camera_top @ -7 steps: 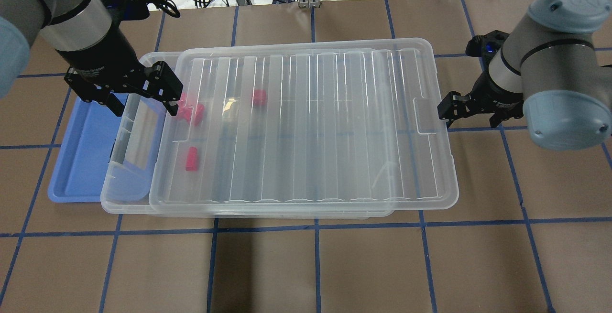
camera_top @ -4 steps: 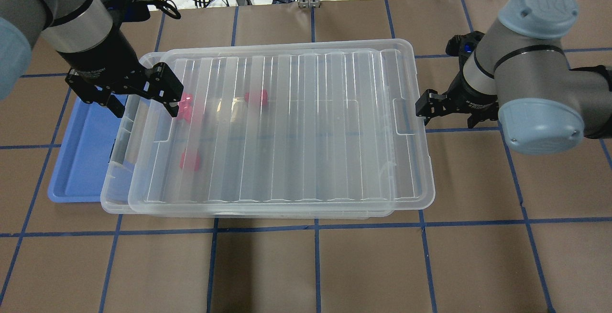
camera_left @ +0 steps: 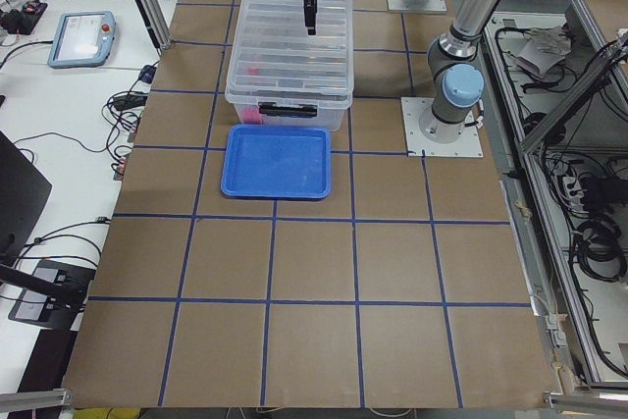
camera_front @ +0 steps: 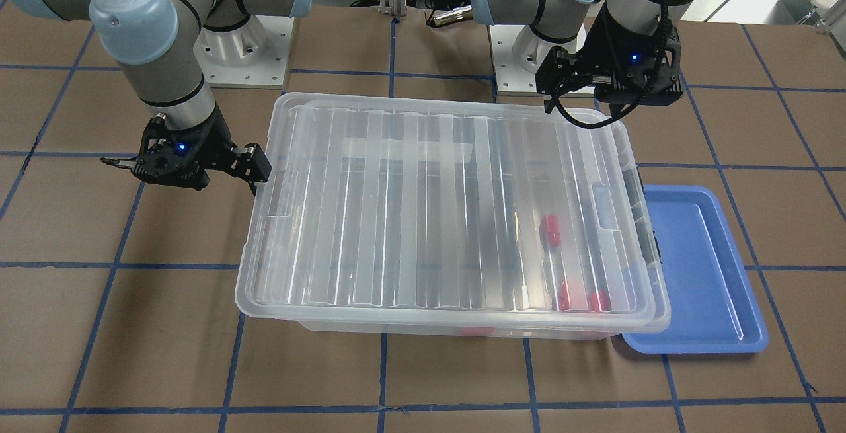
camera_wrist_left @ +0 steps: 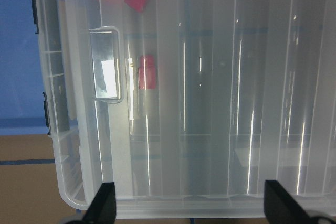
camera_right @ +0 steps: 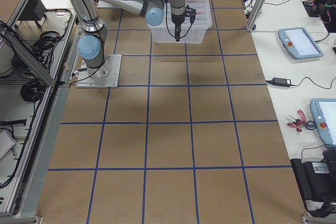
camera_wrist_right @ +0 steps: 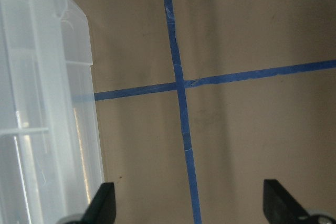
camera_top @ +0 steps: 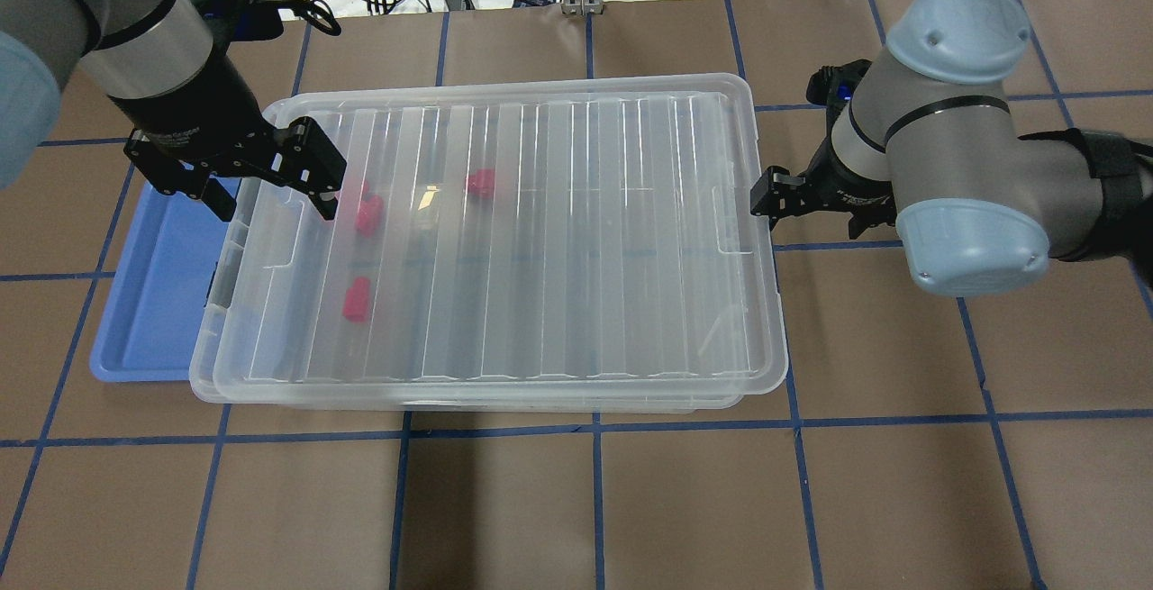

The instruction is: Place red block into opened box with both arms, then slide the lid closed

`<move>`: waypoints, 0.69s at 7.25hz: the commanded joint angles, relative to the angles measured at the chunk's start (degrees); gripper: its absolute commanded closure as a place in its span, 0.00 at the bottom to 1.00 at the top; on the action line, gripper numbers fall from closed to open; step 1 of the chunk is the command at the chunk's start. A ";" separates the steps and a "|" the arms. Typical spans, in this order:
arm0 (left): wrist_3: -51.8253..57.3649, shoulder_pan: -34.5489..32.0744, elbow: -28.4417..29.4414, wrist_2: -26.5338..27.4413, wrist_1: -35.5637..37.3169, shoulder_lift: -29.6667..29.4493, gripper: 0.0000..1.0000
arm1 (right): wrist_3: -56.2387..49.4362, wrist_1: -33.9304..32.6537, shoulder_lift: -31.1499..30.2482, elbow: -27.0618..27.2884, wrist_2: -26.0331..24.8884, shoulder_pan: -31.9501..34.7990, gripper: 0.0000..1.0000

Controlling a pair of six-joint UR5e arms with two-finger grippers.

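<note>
While left end effector (camera_wrist_left: pixel 191 204), right end effector (camera_wrist_right: pixel 190 204) gape empty, brown table (camera_top: pixel 703 509) taped blue.

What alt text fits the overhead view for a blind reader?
A see-through lid nearly covers a clear box holding several red blocks. The right gripper sits at the lid's end; the left gripper hovers opposite, near a blue tray.

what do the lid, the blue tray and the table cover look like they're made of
Lid: clear, glossy plastic, probably; the red blocks show through it and light streaks along its ribs. Blue tray: opaque moulded plastic, smooth with a soft sheen. Table cover: looks like matte brown paper or card, no glare, gridded with blue tape; can't be sure which.
</note>
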 commanded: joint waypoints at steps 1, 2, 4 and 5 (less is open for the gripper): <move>0.29 0.07 -0.06 0.04 -0.04 0.02 0.00 | -0.34 2.93 -0.90 -4.19 -0.55 0.00 0.00; 0.21 -0.01 -0.06 0.04 -0.04 -0.07 0.00 | -0.08 10.01 -3.00 -8.39 -0.46 0.17 0.00; 0.21 -0.01 -0.06 0.04 -0.04 -0.07 0.00 | 0.19 26.34 -7.13 -18.32 0.06 0.26 0.00; 0.38 -0.01 -0.06 -0.05 -0.04 0.02 0.00 | -0.25 28.69 -8.10 -19.76 0.32 0.35 0.00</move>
